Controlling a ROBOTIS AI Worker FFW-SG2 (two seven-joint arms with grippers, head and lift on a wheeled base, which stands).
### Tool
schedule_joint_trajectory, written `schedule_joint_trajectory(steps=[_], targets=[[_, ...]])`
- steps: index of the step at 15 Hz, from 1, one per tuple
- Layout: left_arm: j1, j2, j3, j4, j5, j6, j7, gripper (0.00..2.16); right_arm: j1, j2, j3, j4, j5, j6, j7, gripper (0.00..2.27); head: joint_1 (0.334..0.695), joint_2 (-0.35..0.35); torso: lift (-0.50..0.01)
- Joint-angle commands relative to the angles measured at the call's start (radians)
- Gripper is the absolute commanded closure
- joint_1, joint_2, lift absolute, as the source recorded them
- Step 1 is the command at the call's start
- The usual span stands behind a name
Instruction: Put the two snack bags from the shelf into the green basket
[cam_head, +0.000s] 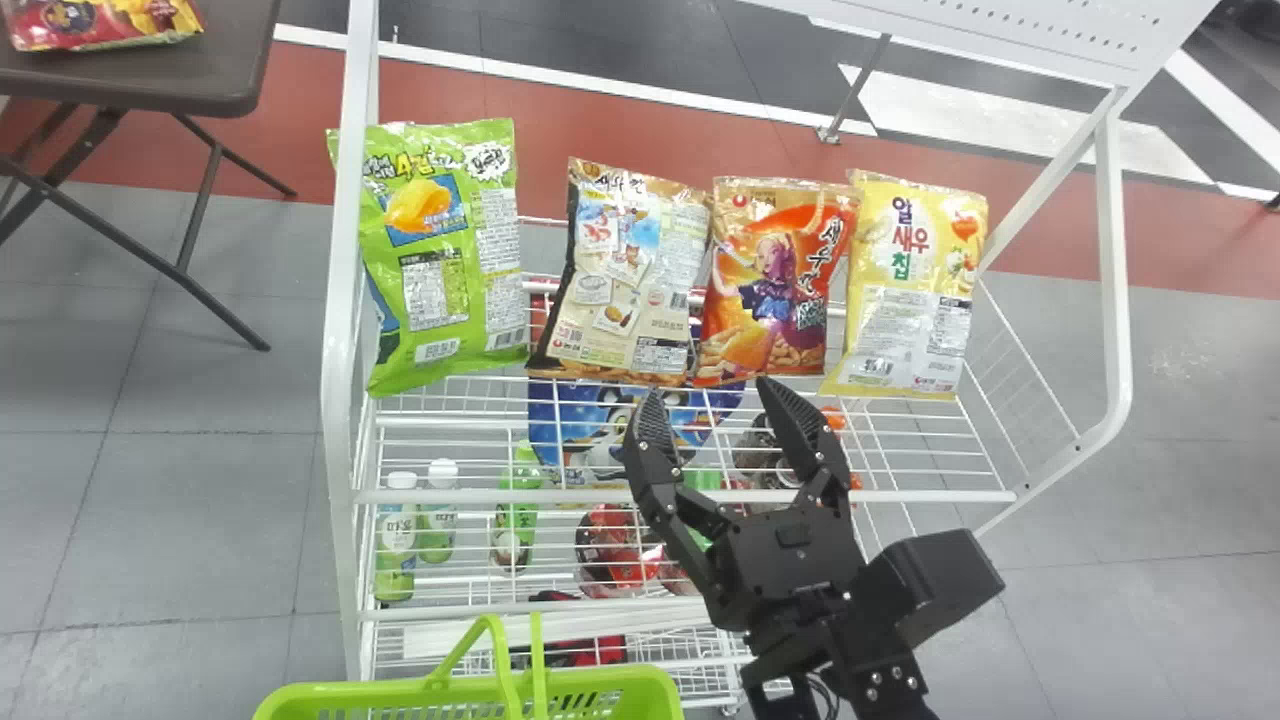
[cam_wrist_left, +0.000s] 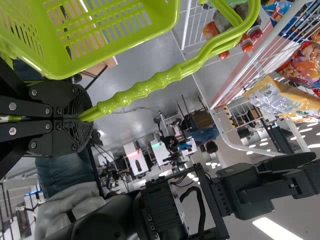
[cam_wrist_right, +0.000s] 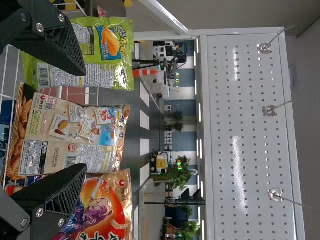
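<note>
My right end effector (cam_head: 706, 392) is spread near four snack bags (cam_head: 625, 285) standing on the shelf (cam_head: 450, 496), lettering and label panels toward me, tops up, long axes near vertical. My left end effector (cam_wrist_left: 86, 118) pinches the handle (cam_wrist_left: 145, 90) of the green basket (cam_head: 350, 692).

My left gripper (cam_wrist_left: 85, 118) has its two black fingers pressed together on the bumpy green handle (cam_wrist_left: 142, 91) of the green basket (cam_wrist_left: 112, 42), whose slotted wall is near my fingers. Past the handle stands the white wire rack (cam_wrist_left: 258, 55), holding a yellow snack bag (cam_wrist_left: 277, 97) and, beside it, an orange-red snack bag (cam_wrist_left: 306, 62). My right arm (cam_wrist_left: 167, 212) extends near the rack. Farther off, well apart from me, are white desks (cam_wrist_left: 136, 159) on a grey floor (cam_wrist_left: 150, 45).
</note>
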Motion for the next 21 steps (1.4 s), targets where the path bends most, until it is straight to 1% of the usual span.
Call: schedule_joint_trajectory(steps=[1, 11, 15, 17, 21], targets=[[0.000, 0.000, 0.000, 0.000, 0.000, 0.000, 0.000, 2.13, -0.003, 0.000, -0.001, 0.002, 0.000, 0.000, 0.000, 0.18, 0.695, -0.350, -0.004], [0.000, 0.000, -0.002, -0.002, -0.001, 0.000, 0.000, 2.13, -0.023, -0.003, -0.001, 0.015, 0.006, -0.003, 0.000, 0.18, 0.695, -0.350, -0.004], [0.002, 0.000, -0.006, -0.014, -0.001, 0.015, -0.002, 2.13, -0.138, -0.001, 0.002, 0.089, 0.029, 0.034, 0.000, 0.18, 0.695, -0.350, -0.004], [0.005, 0.000, -0.008, -0.020, -0.001, 0.022, -0.002, 2.13, -0.204, -0.001, 0.004, 0.123, 0.032, 0.111, 0.000, 0.18, 0.695, -0.350, -0.004], [0.005, 0.000, -0.008, -0.025, -0.001, 0.034, -0.005, 2.13, -0.334, 0.002, 0.005, 0.226, 0.035, 0.191, 0.001, 0.18, 0.695, -0.350, -0.004]])
